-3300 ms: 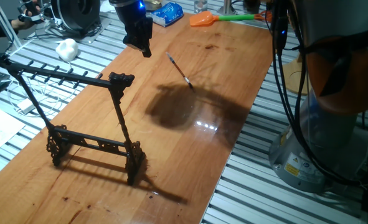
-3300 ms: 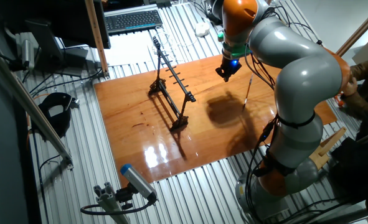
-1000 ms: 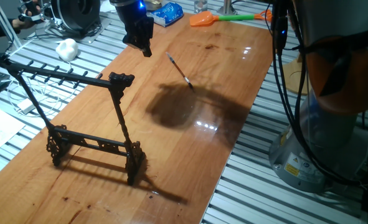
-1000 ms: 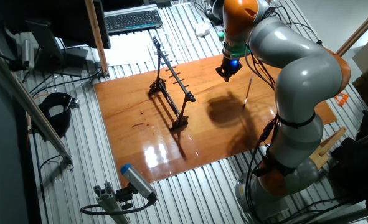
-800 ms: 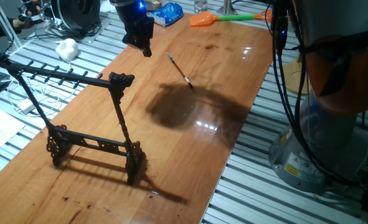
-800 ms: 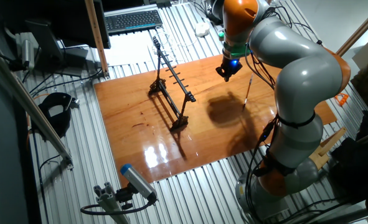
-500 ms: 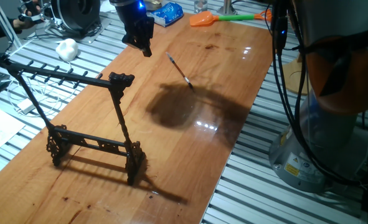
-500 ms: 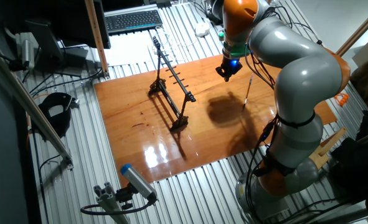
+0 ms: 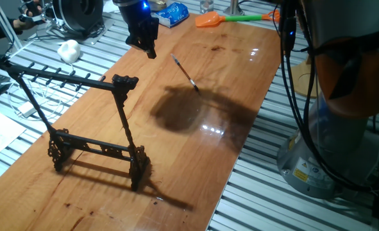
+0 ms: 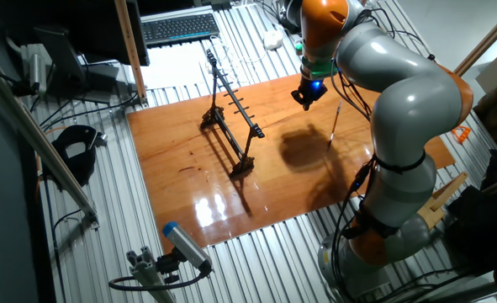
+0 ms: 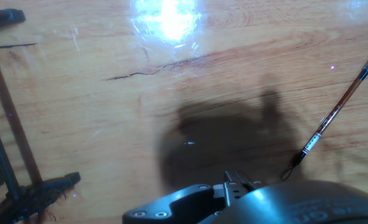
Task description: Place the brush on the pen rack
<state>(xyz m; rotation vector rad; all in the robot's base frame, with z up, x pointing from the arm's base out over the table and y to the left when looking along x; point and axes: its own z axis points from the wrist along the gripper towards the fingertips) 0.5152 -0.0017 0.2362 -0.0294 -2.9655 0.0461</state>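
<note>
While aloft, gripper (image 9: 149, 50) (empty-looking) touches nothing

The arm is reaching over the table (image 9: 240, 83), its gripper (image 9: 150, 51) pointing down and hanging above the wood, fingers together and holding nothing.

table: glossy wooden top (image 9: 240, 83), lamp glare
surround: ribbed metal decking (image 10: 105, 227)
desk: keyboard (image 10: 179, 27)
far end: orange toy shovel (image 9: 210, 20)

Looked like a robotics lab: ribbed aluminium bench (image 9: 343, 205), loose cables (image 9: 298, 96), keyboard (image 10: 179, 27), camera rigs.
</note>
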